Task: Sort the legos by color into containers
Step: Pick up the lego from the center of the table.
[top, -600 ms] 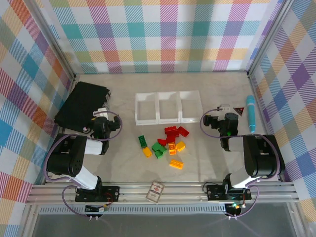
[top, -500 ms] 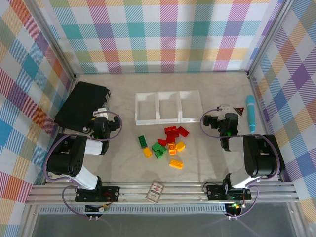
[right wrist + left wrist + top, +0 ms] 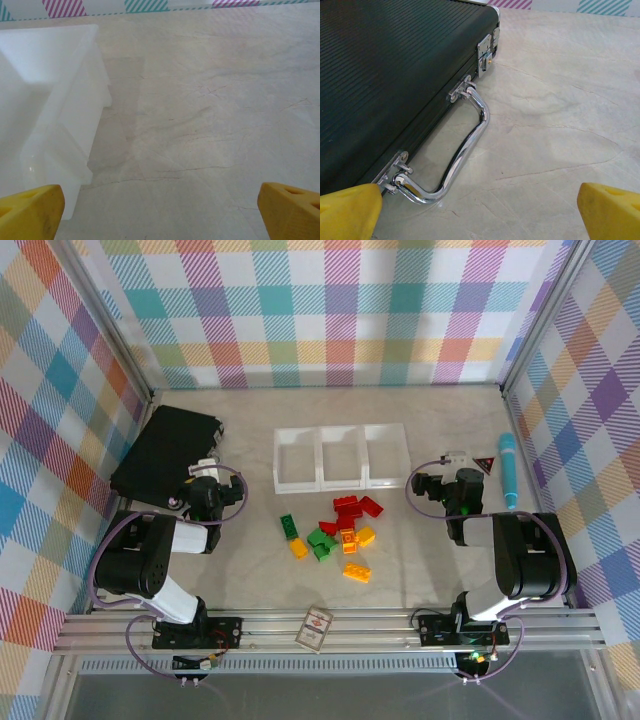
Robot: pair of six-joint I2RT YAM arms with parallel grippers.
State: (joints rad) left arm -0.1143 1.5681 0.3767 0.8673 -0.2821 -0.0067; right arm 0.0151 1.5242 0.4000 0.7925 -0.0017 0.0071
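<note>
A veined, marble-look table (image 3: 450, 420) carried scattered studded legos (image 3: 340, 530).
A ribbed black case (image 3: 165, 450) with a chrome loop handle (image 3: 485, 122) lay left; thin-walled white square containers (image 3: 319, 455) stood just behind the legos; left gripper (image 3: 480, 215) and right gripper (image 3: 160, 212) gaped apart.

Three joined trays (image 3: 318, 458) stand in a row at the middle of the table (image 3: 430, 430). The bricks (image 3: 347, 523) lie clustered just in front of them. A flat case (image 3: 165, 450) lies far left and a pen (image 3: 508, 472) far right. A small card (image 3: 314, 628) rests at the near edge, in front of the bricks.
</note>
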